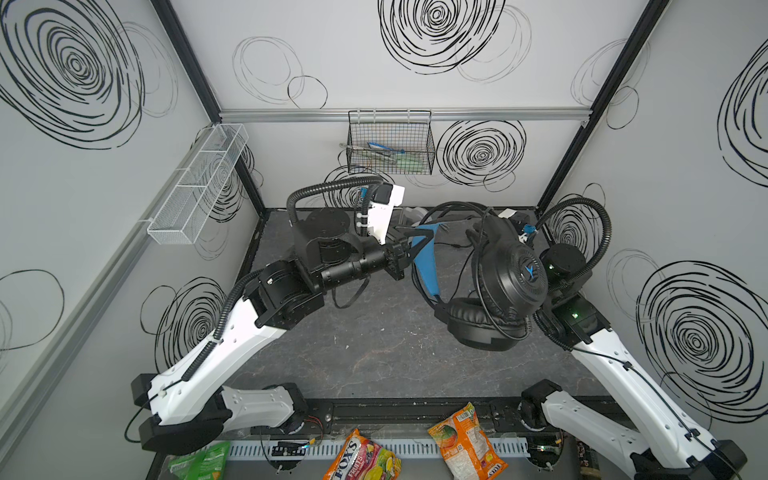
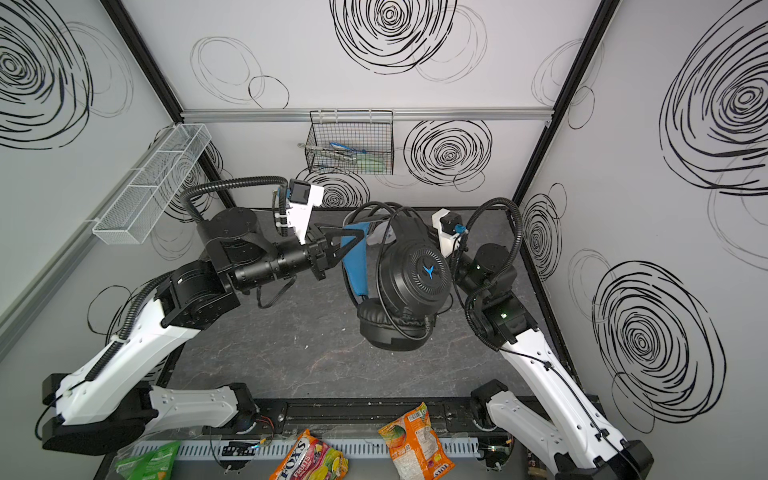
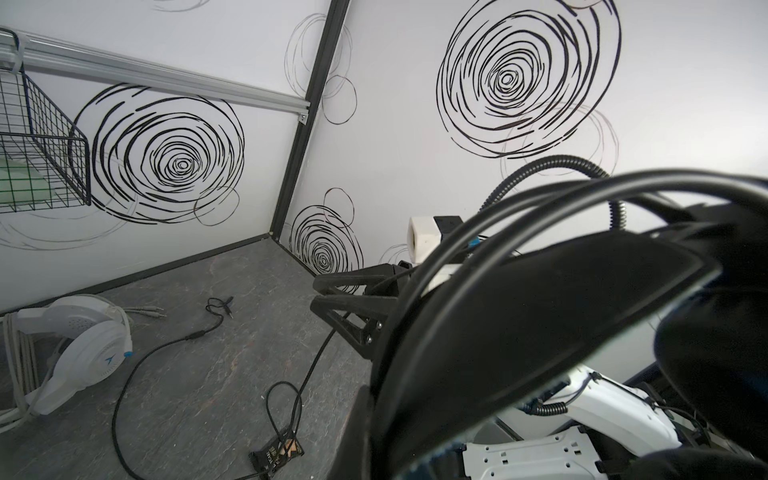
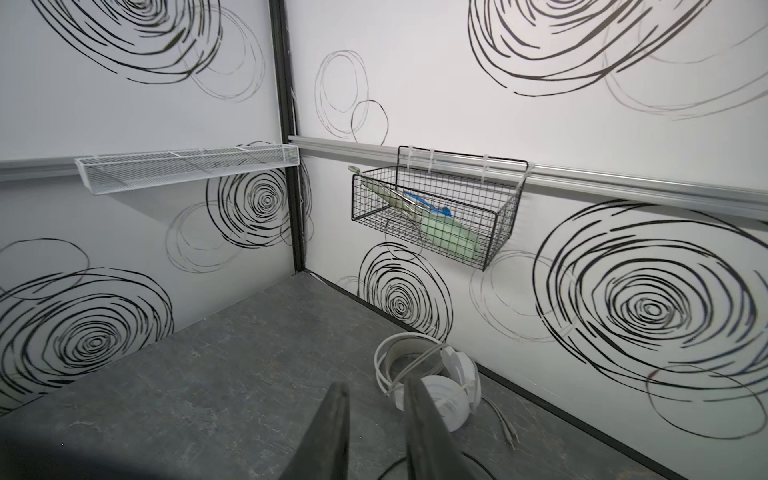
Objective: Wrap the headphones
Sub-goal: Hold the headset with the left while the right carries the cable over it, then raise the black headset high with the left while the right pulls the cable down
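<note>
The black headphones [image 1: 515, 274] [image 2: 415, 274] hang above the table at the middle right. My left gripper [image 1: 417, 245] [image 2: 347, 241] is shut on their blue-lined headband [image 1: 426, 266]. Their black cable [image 3: 457, 249] loops over the headband, and its tail [image 3: 166, 345] trails down onto the floor. My right gripper [image 4: 376, 384] [image 3: 318, 293] stands open behind the headset with nothing between its fingers. The cable tail passes just beside it. The white headphones [image 4: 440, 386] [image 3: 83, 357] lie by the back wall, their white cable wound round them.
A black wire basket [image 1: 390, 145] hangs on the back wall. A white mesh shelf [image 1: 199, 183] is fixed to the left wall. Snack bags [image 1: 467, 440] lie along the front rail. A small dark wrapper [image 3: 276, 451] lies on the floor among the cable.
</note>
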### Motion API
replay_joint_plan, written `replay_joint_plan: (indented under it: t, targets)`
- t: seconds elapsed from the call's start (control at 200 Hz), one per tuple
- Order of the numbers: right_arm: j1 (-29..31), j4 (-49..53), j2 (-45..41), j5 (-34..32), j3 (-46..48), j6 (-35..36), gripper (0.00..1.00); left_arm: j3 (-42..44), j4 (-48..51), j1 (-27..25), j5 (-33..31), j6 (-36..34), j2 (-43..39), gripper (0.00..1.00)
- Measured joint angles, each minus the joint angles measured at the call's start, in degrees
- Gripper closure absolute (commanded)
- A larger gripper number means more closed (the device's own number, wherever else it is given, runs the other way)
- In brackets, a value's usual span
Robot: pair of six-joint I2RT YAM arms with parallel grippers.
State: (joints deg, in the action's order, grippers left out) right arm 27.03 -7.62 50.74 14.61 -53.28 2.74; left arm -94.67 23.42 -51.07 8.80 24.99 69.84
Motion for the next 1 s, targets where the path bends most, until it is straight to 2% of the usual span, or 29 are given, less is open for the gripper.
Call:
replay_joint_plan:
  t: [0.435,1.0]
  targets:
    - [0.28,-7.56,-0.96,7.76,2.84,-2.43,0.52,-4.85,-0.90,-3.30,-5.73,0.39,3.98,1.00]
    - [2.29,-13.92,-1.27,9.86,10.47,-6.23,0.54,-17.55,-0.92,-3.58,-11.19,0.74,8.98,1.00]
